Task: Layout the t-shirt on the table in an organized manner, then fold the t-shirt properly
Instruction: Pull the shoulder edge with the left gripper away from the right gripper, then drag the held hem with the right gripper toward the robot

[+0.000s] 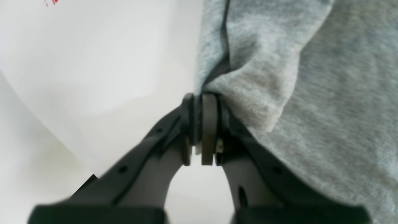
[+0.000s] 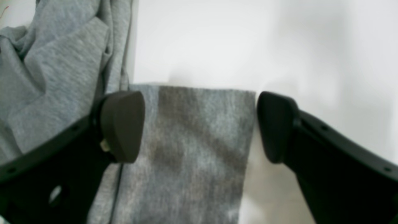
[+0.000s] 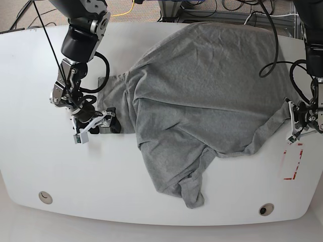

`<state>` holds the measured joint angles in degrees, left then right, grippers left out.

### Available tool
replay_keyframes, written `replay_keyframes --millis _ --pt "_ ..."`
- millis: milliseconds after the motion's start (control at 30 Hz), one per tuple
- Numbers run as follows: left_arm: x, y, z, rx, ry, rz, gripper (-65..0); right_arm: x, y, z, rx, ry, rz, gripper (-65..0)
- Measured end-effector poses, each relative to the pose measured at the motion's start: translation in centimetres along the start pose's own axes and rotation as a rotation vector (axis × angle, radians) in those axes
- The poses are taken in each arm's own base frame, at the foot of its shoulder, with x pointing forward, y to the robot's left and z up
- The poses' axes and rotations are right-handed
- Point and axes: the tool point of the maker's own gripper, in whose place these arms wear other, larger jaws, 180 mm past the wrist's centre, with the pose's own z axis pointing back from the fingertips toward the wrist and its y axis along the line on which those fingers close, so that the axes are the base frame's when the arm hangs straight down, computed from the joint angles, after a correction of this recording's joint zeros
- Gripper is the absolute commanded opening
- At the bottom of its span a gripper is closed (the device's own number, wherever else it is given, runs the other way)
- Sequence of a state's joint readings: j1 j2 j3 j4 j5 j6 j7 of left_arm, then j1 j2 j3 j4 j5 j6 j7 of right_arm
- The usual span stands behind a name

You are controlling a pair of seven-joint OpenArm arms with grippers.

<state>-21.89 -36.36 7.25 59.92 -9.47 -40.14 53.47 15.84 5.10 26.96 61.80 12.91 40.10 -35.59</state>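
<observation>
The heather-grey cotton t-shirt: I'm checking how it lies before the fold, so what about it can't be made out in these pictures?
- Printed side: no lettering shows on the heather-grey cotton t-shirt in any view; probably face down.
- Far hem: base view, cut off beyond the white tabletop.
- Pinched part: left wrist view, the shut left hand covers it; blurred.
- Sleeve end: right wrist view, blurred between the open right hand fingers.

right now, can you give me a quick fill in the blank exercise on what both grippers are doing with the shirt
1. The left gripper is ____ on a bunched edge of the t-shirt.
2. The right gripper has its jaws ____ on either side of a flat sleeve.
3. The t-shirt lies on the ____ table.
4. The dashed marking on the table is ____.

Missing words: shut; open; white; red
</observation>
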Motion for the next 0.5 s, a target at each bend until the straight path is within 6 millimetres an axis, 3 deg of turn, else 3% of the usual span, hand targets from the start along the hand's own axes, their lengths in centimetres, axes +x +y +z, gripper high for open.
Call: replay_keyframes --millis 133,267,367,500 --pt "0.0 0.0 0.0 0.0 -0.001 0.0 -61.4 -0.2 0.7 -0.4 0.008 0.003 -0.007 -30.4" --pt "0.0 0.0 0.0 0.0 -0.001 0.0 -61.4 -0.7 1.4 -0.8 0.022 0.017 -0.013 -50.6" --pt "0.0 0.0 0.0 0.001 0.0 0.0 -61.4 -1.1 1.6 -0.9 0.029 0.034 -0.01 -61.4" --pt "0.1 0.0 0.0 0.001 -0.002 0.0 -61.4 -1.5 2.1 -1.1 0.039 0.061 0.025 -65.0"
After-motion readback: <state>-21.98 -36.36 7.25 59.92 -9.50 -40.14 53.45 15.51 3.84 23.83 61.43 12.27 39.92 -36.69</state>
